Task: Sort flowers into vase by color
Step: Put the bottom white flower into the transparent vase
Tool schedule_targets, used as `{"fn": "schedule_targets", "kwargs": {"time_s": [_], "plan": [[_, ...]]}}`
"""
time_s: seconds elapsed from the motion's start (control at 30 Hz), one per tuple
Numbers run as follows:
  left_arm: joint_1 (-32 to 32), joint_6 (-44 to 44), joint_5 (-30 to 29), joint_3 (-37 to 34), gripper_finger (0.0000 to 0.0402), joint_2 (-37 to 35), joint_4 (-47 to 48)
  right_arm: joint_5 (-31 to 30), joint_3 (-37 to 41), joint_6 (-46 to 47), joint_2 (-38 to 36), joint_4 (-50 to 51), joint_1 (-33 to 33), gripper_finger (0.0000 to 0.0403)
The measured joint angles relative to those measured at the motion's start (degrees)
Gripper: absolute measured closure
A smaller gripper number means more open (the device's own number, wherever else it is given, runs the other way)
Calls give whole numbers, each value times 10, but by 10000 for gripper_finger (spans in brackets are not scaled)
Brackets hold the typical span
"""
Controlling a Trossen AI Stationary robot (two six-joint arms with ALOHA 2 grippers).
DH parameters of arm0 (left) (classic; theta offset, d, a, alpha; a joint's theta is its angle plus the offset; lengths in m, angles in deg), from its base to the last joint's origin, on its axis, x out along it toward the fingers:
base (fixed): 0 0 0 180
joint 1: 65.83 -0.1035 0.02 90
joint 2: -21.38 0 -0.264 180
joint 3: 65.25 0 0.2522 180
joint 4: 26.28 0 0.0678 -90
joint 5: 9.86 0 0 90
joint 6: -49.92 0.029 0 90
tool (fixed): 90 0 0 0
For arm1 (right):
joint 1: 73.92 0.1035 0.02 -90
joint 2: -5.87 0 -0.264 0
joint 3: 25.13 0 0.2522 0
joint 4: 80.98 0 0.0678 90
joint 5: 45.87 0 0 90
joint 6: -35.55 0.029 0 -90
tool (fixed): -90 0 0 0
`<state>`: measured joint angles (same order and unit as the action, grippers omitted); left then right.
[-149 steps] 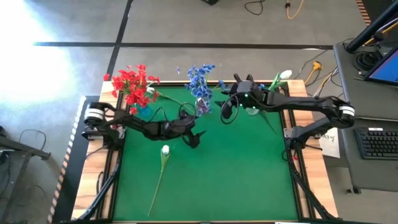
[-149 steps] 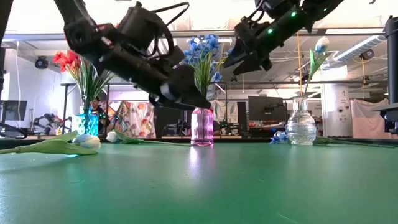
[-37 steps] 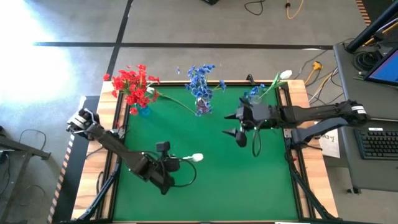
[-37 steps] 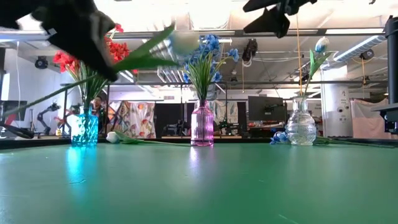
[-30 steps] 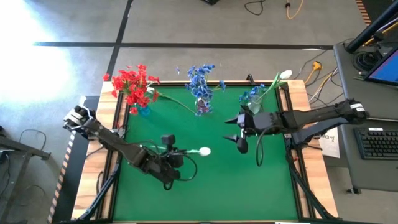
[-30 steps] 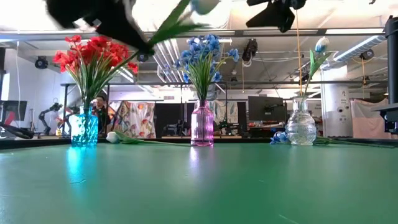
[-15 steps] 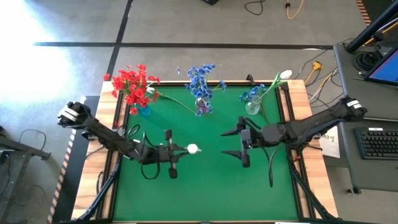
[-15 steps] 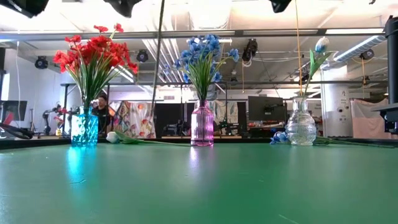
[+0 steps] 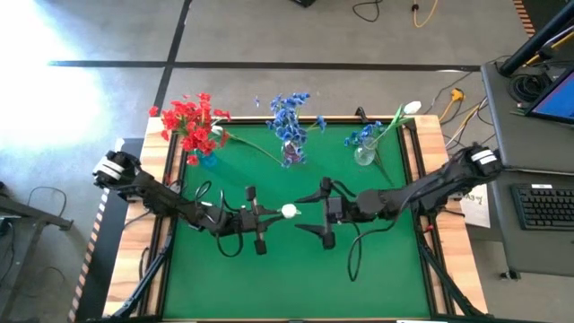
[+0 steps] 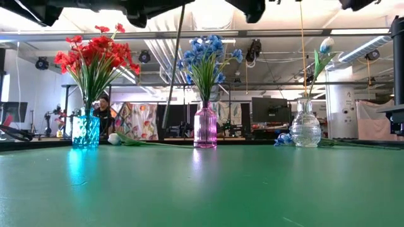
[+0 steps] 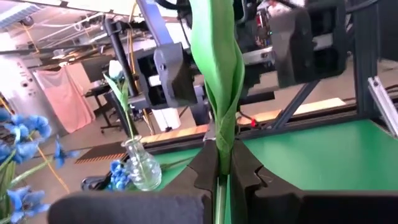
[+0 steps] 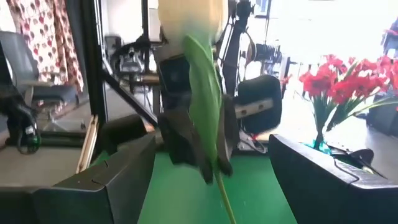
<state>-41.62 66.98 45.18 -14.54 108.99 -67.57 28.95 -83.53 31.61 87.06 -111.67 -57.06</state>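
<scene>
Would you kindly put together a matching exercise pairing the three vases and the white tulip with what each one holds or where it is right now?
Things:
1. turquoise vase
2. pink vase
3. clear vase
4. white tulip

States:
A. holds one white tulip-like bud
B. held above the mat by the left gripper
C. holds red blooms
D. holds blue blooms

Pairs: 1-C, 2-D, 3-A, 4-B

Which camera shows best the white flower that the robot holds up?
The right wrist view: the white flower fills it, bud and leaf. The high view shows a small white bud; the left wrist view only its green stem in the left pincer; the low view a thin stem.
</scene>
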Motion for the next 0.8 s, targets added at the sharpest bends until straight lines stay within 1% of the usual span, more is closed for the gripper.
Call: {"fn": "schedule_targets", "kwargs": {"time_s": [0.13, 0.27, 0.43, 0.5, 0.6, 0.8], "plan": [[-3, 0, 2, 9, 401, 11, -3, 0, -2, 5, 30, -34, 0, 99], [-4, 0, 1, 19, 401, 19, -3, -7, -11, 12, 45, -53, 0, 100], [-10, 0, 0, 32, 401, 29, -6, -15, -16, 1, 46, -54, 0, 120], [-12, 2, 0, 37, 401, 34, -20, -15, -18, -1, 46, -54, 0, 136], [-16, 3, -1, 42, 401, 42, -32, -15, -19, -1, 46, -55, 0, 172], [-18, 2, -2, 51, 401, 55, -30, -18, -19, -1, 46, -54, 0, 265]]}}
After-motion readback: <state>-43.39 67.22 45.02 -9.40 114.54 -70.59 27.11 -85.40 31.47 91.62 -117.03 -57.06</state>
